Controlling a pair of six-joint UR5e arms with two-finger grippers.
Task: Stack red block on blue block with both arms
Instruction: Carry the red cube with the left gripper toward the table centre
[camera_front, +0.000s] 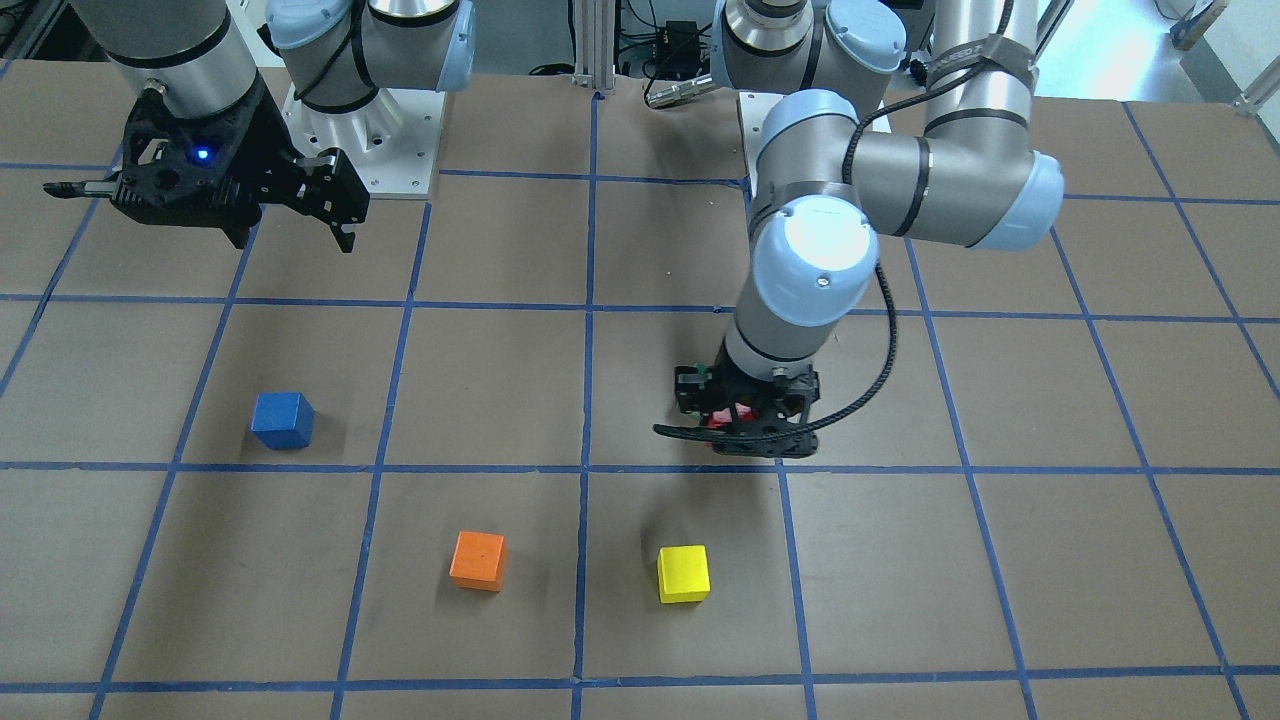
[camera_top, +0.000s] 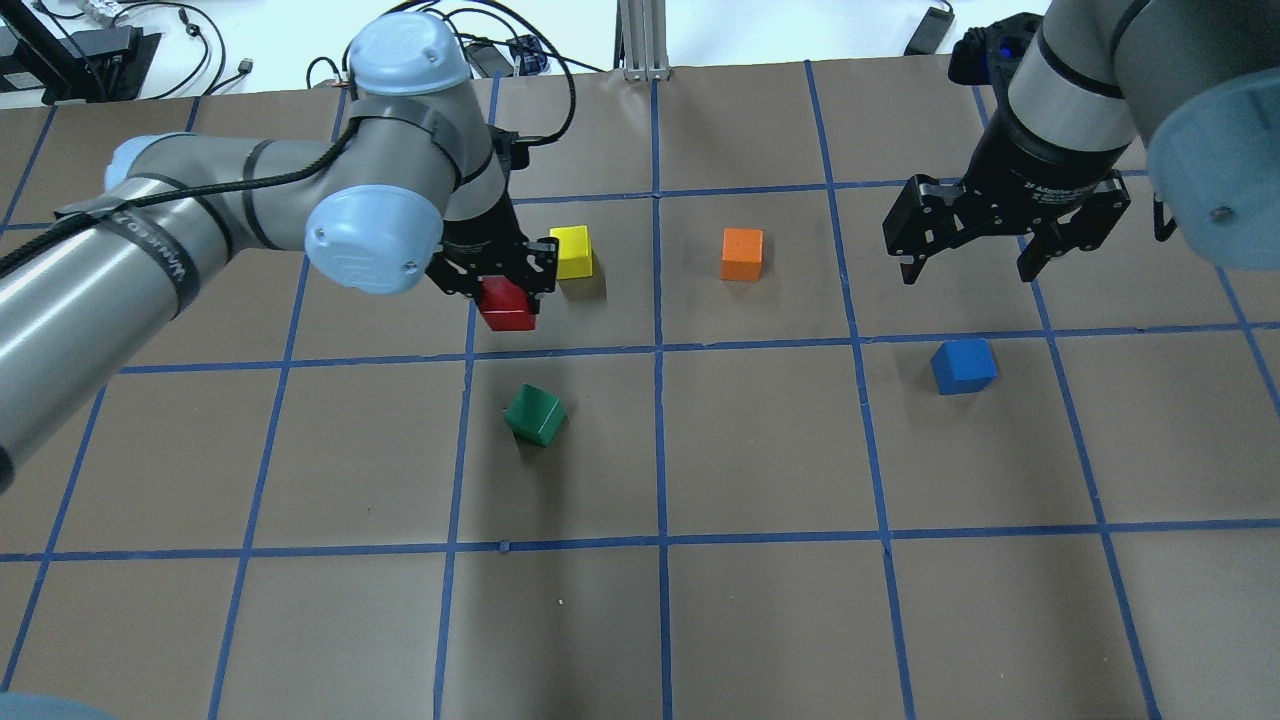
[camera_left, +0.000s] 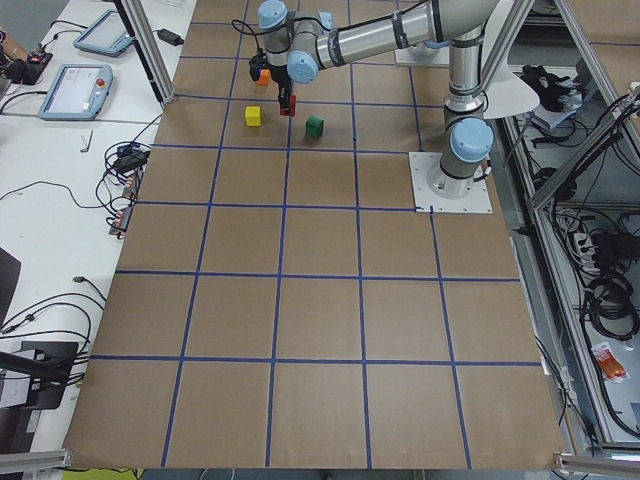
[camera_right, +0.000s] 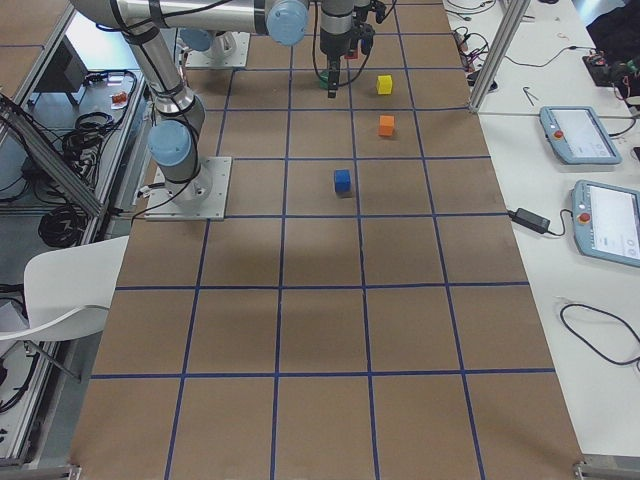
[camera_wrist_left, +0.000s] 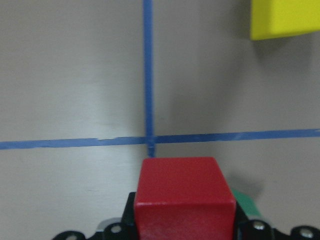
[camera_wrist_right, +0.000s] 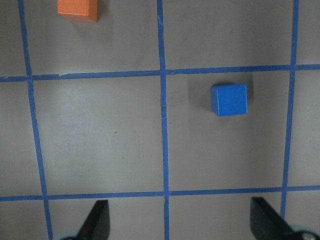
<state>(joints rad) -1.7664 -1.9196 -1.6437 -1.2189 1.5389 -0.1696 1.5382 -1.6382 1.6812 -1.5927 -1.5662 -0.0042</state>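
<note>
The left end effector (camera_top: 507, 288) was clamped on the red block (camera_top: 507, 312), apparently lifted, nearer the tabletop's (camera_top: 760, 450) operator-side edge; the right end effector (camera_top: 968, 273) hung with fingers apart near the blue block (camera_top: 964, 366), midway between the long edges; carrying across and stacking seemingly remained.

We read no marking with confidence: small white print on the black body of the right gripper (camera_top: 968, 272) was too small to read. White lettering on the strap (camera_top: 162, 258) around the left arm (camera_top: 60, 320) was illegible to us.
</note>
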